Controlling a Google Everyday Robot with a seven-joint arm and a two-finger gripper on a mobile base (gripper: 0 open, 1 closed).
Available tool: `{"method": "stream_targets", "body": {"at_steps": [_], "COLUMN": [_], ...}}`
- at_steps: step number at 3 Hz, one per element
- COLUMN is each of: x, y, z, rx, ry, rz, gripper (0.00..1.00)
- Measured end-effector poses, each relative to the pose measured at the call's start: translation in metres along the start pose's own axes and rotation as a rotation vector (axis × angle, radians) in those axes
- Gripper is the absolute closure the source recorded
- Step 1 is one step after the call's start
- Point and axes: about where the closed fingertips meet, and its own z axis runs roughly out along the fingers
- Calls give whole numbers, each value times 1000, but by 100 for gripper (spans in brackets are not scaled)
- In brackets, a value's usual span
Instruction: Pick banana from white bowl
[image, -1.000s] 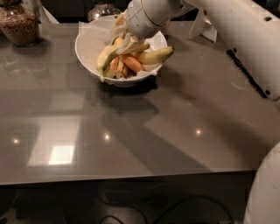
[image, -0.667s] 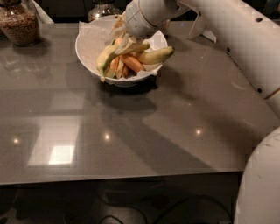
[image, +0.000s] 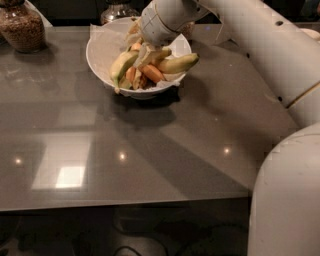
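The white bowl (image: 102, 50) stands on the grey table at the far middle, lined with crinkled white paper. It holds a greenish-yellow banana (image: 121, 65) on the left, a second banana (image: 179, 63) lying over the right rim, and orange pieces (image: 151, 73) between them. My gripper (image: 148, 53) reaches down from the upper right into the middle of the bowl, among the fruit and right by the two bananas. What it touches is hidden by the fruit and the wrist.
A glass jar of brown contents (image: 21, 27) stands at the far left of the table (image: 150, 150). Another glass vessel (image: 118, 10) stands behind the bowl. My white arm (image: 280, 55) crosses the right side, and its lower part (image: 287, 200) fills the bottom right corner.
The gripper stays in the bowl among the fruit. The arm's lower part at the bottom right has come further into view. The bananas have not visibly moved.
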Motion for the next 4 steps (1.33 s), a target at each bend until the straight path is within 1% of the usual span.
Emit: {"method": "stream_targets", "body": {"at_steps": [2,3,4], "x": [5,5,4], "y": [0,0,0], "z": [18,18,19], "rx": [-27,-27,-27], "ry": [-11,-11,-12], "rz": [5,6,7], "gripper": [51,62,81]}}
